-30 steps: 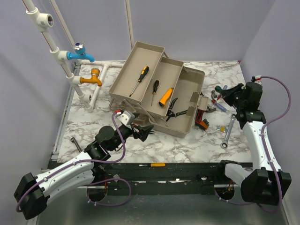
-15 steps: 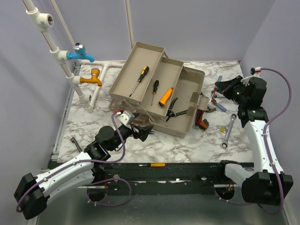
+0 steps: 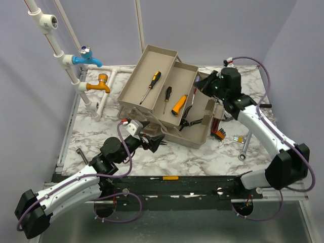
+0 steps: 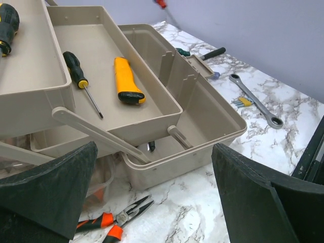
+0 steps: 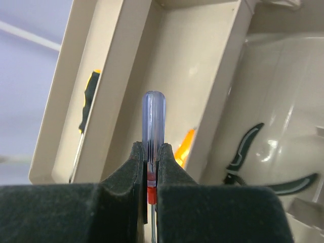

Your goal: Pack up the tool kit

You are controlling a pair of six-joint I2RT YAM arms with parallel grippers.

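While the toolbox [image 3: 195, 140] stands open mid-table on the marble table [image 3: 96, 136], its 2 fold-out trays stepped up toward the left, the right arm has swung within 1 second from the loose tools at the table's right side to the box's far right end. The right gripper [image 5: 150, 152] is clamped on a screwdriver [image 5: 153, 119] with a clear bluish handle, held over the lower tray and the deep base. I judge that 1 more tool is about to go in, with only the release left.

The left gripper [image 3: 156, 142] has hardly shifted. It hovers empty, spread wide, just in front of the box's near wall, with orange-handled pliers [image 4: 114, 223] on the marble below it. A ratchet wrench [image 3: 246, 142] and a hex-key set [image 3: 218, 132] still lie outside, right of the box.

The screwdriver's tip is out of the wrist camera's view, so blade type is unknown. From above, the screwdriver itself can be picked out against the gripper, and the right arm covers part of the table's back right corner.
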